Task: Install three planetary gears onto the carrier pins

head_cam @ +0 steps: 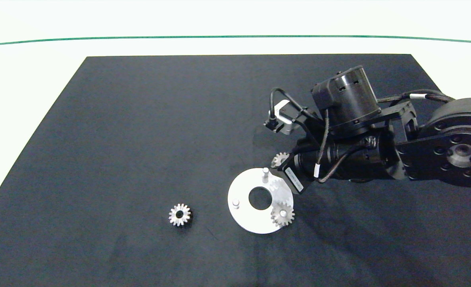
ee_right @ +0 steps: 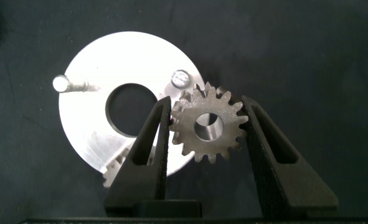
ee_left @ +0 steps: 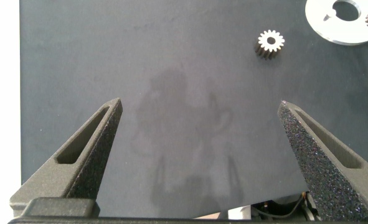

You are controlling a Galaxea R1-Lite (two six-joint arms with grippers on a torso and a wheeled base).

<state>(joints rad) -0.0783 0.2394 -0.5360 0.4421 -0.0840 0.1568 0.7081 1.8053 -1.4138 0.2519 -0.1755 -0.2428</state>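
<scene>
The right gripper (ee_right: 207, 127) pinches one gear (ee_right: 207, 126) between its two fingers, held flat with its bore facing up. This held gear hangs just over the rim of the white disc (head_cam: 245, 217), right beside one bare pin (ee_right: 180, 78); the bore is offset from that pin, not on it. In the head view the held gear (head_cam: 279, 159) peeks out from under the right arm, which reaches in from the tabletop's right edge, at the disc's far-right side.

A second gear (head_cam: 282, 214) sits on a pin at the disc's near-right rim. A second bare pin (head_cam: 235, 203) stands on the disc's left side. The disc lies on the dark mat (head_cam: 139, 139), right of centre and toward the near edge.

A third gear (head_cam: 179, 215) lies flat on the mat, well apart from the disc on its left.

The left gripper (ee_left: 199, 155) hovers over bare mat with fingers spread wide, holding nothing; the loose gear (ee_left: 271, 43) lies well ahead of it.
</scene>
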